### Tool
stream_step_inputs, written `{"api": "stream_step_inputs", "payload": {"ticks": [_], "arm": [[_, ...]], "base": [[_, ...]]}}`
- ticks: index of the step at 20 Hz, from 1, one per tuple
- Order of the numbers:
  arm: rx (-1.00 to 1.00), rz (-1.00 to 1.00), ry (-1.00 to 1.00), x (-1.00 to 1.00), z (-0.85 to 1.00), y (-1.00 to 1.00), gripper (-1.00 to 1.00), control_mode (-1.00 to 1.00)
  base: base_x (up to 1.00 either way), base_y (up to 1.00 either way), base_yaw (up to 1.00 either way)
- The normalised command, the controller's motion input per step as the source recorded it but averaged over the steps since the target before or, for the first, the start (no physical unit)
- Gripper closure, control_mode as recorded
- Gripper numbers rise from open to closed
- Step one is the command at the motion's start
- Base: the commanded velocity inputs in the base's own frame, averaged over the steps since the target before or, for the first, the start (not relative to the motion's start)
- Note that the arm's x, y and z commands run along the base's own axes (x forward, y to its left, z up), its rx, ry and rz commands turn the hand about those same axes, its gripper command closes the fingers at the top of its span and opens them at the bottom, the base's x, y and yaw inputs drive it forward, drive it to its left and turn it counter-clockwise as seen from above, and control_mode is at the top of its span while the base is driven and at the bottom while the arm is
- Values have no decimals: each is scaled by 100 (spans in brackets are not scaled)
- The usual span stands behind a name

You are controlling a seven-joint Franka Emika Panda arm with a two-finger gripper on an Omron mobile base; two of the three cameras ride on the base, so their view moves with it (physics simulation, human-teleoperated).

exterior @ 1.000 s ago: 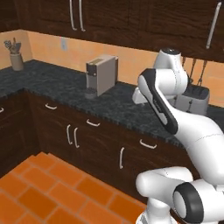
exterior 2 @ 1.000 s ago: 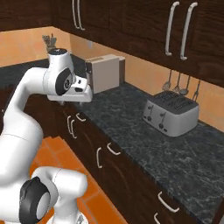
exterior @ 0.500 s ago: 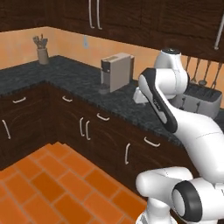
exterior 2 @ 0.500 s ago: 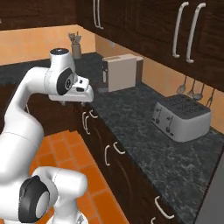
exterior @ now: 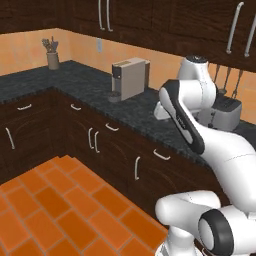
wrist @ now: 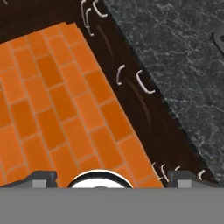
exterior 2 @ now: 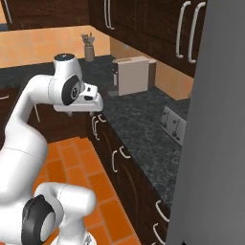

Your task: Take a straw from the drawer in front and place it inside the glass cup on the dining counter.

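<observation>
**My claw is wide open, high over the orange floor**

My claw (wrist: 109, 177) is open as wide as it goes, and there is nothing in it. In the hand view my two dark fingertips (wrist: 41, 178) sit far apart at the bottom of the frame. Just past them is the orange brick floor (wrist: 52, 100), which takes up the left side of that view.

Next comes a row of dark brown cupboard fronts (wrist: 131, 92). They run from the top middle down to the lower right. Small curved silver handles (wrist: 144, 83) sit on them. I cannot tell which front is the drawer, and they all look shut. I cannot see the straw or the glass cup.

Past the cupboards is the black speckled worktop (wrist: 183, 61), in the upper right of the hand view.

In the left base view my white arm (exterior: 200, 135) bends up from the lower right. Beyond it, on the worktop, a beige coffee machine (exterior: 130, 79) stands in the upper middle. A silver toaster (exterior: 225, 112) stands at the right, partly behind my arm. Far off in the upper left corner is a pot of kitchen tools (exterior: 52, 54). Dark wall cupboards (exterior: 150, 20) with long silver handles hang across the top.
</observation>
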Motion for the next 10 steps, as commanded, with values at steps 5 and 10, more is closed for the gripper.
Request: {"api": "stream_step_inputs", "payload": {"ticks": [5,10], "arm": [[-46,2,-20,0,-39,17,-100,-100],[-59,0,-23,2,-81,37,-100,-100]], "base": [[0,0,0],[0,0,0]]}}
